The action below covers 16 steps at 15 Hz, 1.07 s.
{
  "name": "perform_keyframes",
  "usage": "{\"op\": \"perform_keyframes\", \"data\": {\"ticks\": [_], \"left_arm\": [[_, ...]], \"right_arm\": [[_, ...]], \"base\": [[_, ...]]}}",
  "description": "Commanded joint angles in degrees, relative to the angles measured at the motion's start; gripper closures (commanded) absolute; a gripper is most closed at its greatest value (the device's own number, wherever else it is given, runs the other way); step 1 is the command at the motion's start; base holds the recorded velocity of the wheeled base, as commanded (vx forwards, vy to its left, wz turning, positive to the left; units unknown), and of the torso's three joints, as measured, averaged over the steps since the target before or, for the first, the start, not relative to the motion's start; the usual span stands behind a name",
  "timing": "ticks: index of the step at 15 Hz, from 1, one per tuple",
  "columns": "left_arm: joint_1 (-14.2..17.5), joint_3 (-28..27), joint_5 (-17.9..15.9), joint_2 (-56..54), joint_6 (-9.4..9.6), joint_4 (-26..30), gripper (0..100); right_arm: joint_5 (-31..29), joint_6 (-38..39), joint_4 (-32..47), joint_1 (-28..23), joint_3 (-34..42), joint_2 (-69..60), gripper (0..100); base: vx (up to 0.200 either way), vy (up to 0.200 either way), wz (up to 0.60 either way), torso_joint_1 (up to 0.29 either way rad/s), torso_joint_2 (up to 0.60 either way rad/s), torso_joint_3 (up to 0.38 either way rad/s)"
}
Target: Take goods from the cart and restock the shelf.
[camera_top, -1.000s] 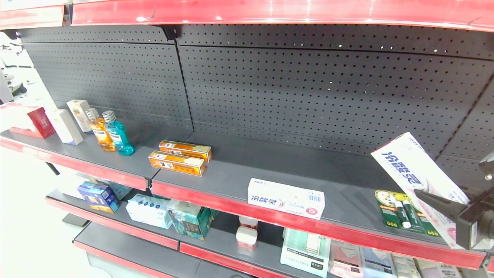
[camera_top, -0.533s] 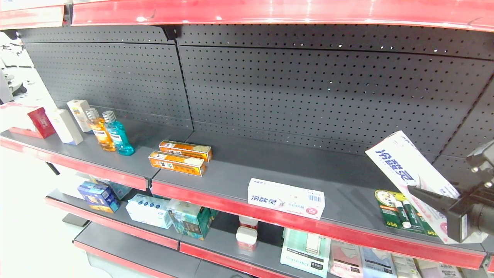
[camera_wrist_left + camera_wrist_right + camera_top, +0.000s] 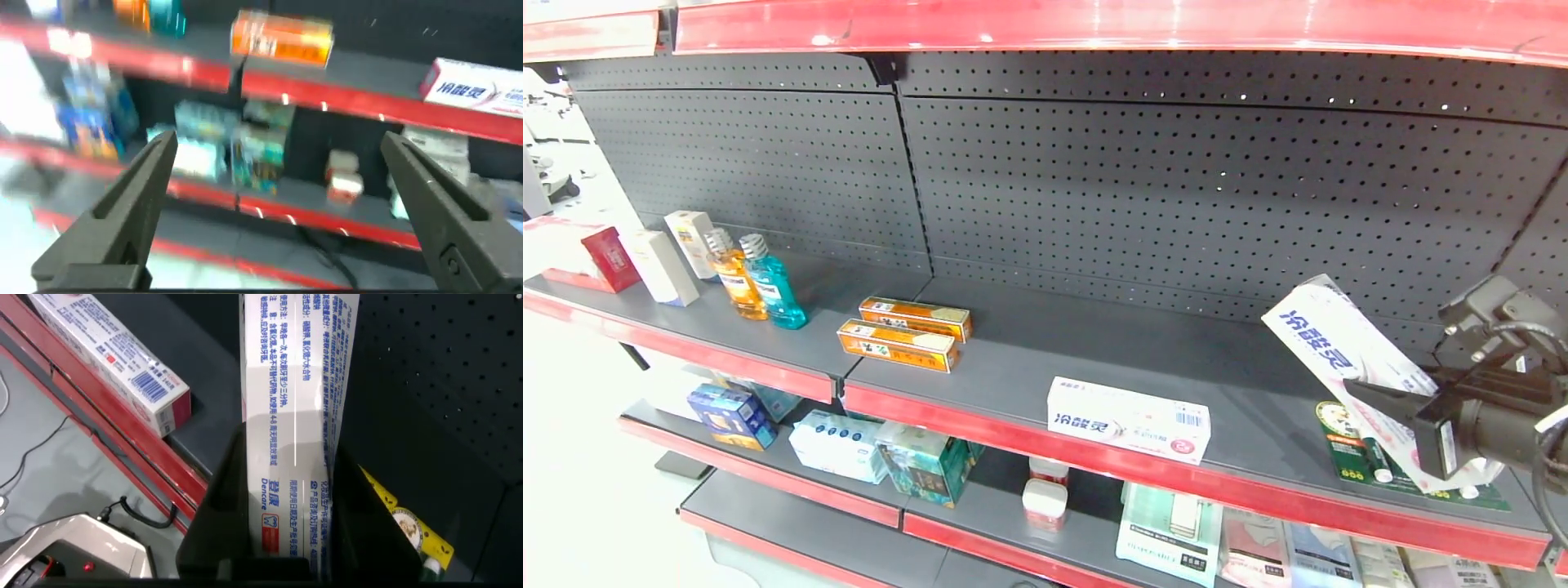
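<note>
Toothpaste box [image 3: 1327, 343], tilted, sits clamped in the right claw [image 3: 1388, 408] above the right end of the shelf [image 3: 1094, 351], over a green blister card [image 3: 1342, 445]. Compared with a second ago, claw and box are farther left and deeper in. A matching box [image 3: 1127, 418] lies at the shelf's front edge. The left claw [image 3: 278, 180] gapes wide, holding nothing.

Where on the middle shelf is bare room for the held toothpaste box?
Widest bare stretch: behind the lying white box, back to the pegboard wall. Also open: between the orange boxes and that box, and between it and the green card pack. Crowded: the left end around the mouthwash bottles, and beneath the held toothpaste box.
</note>
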Motion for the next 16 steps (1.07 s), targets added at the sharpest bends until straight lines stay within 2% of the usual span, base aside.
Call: {"op": "perform_keyframes", "data": {"ticks": [1,2,3,4,6,7,8,10,11,12,13,14,15,16], "left_arm": [[0.0,2.1,-0.5,-0.5,-1.44,-1.9,0],[0.0,2.1,-0.5,-0.4,-1.53,-1.9,0],[0.0,2.2,0.2,-0.6,-3.11,-2.0,0],[0.0,2.1,0.0,-0.7,-3.64,-4.3,0],[0.0,3.5,-3.8,-0.7,-4.69,-8.8,0],[0.0,5.0,-5.9,-0.7,-3.46,-9.2,0],[0.0,5.0,-5.8,-0.7,-1.97,-8.8,0],[0.7,4.9,-2.9,0.3,-3.02,-8.7,0],[0.7,5.0,-0.7,0.0,-2.93,-8.8,0],[0.7,5.0,-0.1,0.1,-3.02,-8.8,0],[0.6,5.0,0.0,-0.3,-2.49,-8.8,0],[0.5,5.0,0.3,-0.7,-0.38,-8.6,0],[0.5,5.0,1.2,-0.7,-0.47,-8.6,0],[0.5,5.0,3.0,-0.7,-1.44,-8.7,0]], "right_arm": [[0.5,-0.2,-2.2,0.1,-1.5,5.3,100],[0.6,-0.3,-3.4,0.1,-2.4,7.1,100],[0.6,-0.5,-4.1,0.6,-3.3,8.8,100],[0.6,-0.4,-4.1,0.8,-4.6,10.1,100],[0.9,-0.5,-4.1,1.2,-5.0,11.1,100],[0.9,-0.7,-4.1,1.3,-5.3,11.6,100],[0.9,-0.8,-4.1,1.4,-5.3,11.6,100],[0.9,-0.8,-4.1,1.7,-4.8,11.1,100],[0.9,-0.7,-4.1,1.6,-4.6,10.9,100],[0.9,-0.8,-4.1,1.6,-4.6,10.8,100],[0.9,-0.8,-4.1,1.5,-4.6,10.6,100],[0.9,-0.8,-4.1,1.4,-4.3,10.4,100],[0.9,-0.8,-4.1,1.5,-4.1,10.2,100],[0.8,-1.0,-4.1,1.6,-3.9,9.9,100]], "base": [[0.0,0.0,0.0,0.0,0.0,0.0],[0.0,0.0,0.0,0.0,0.0,0.0],[0.0,0.0,0.0,0.0,0.0,0.0],[0.0,0.0,0.0,0.0,0.0,0.0],[0.0,0.0,0.0,0.0,0.0,0.0],[0.0,0.0,0.0,0.0,0.0,0.0],[0.0,0.0,0.0,0.0,0.0,0.0],[0.0,0.0,0.0,0.0,0.0,0.0],[0.0,0.0,0.0,0.0,0.0,0.0],[0.0,0.0,0.0,0.0,0.0,0.0],[0.0,0.0,0.0,0.0,0.0,0.0],[0.0,0.0,0.0,0.0,0.0,0.0],[0.0,0.0,0.0,0.0,0.0,0.0],[0.0,0.0,0.0,0.0,0.0,0.0]]}}
